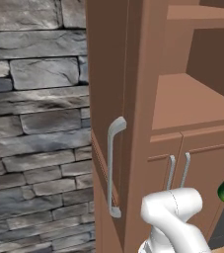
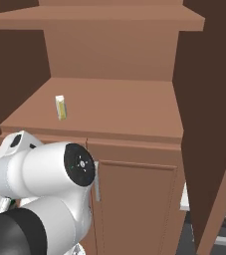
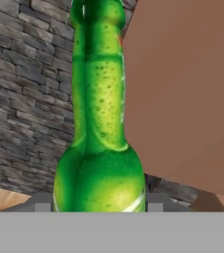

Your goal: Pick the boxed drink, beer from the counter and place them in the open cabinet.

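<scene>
Stone wall [image 1: 34,123]: grey, rough-coursed blocks, occupying the left of the left base view and seen again behind the bottle in the hand view. Open cabinet [image 1: 133,99]: reddish-brown wood, standing just right of the wall; one tall door swung open edge-on toward the camera, carrying a long silver bar handle [image 1: 114,165]. Shelf niche [image 1: 190,101]: flat wooden floor under an upper shelf board, to the right of that door. Lower doors [image 1: 192,168]: a pair beneath the niche, each with a slim silver handle at the meeting edge. Boxed drink [image 2: 60,107]: small pale carton with yellow and greyish marking, standing upright on the niche floor toward its left side, well apart from the back wall, in the right base view. Beer [image 3: 99,123]: green glass bottle with long neck, filling the middle of the hand view; its shoulder sits between the two dark fingertips [image 3: 42,202], neck pointing away from the hand. Gripper [image 3: 98,205]: partly closed, clamped on the bottle's body, one tip on each side. A green part of the bottle also shows at the right edge of the left base view, in front of the lower doors, outside the niche.
</scene>
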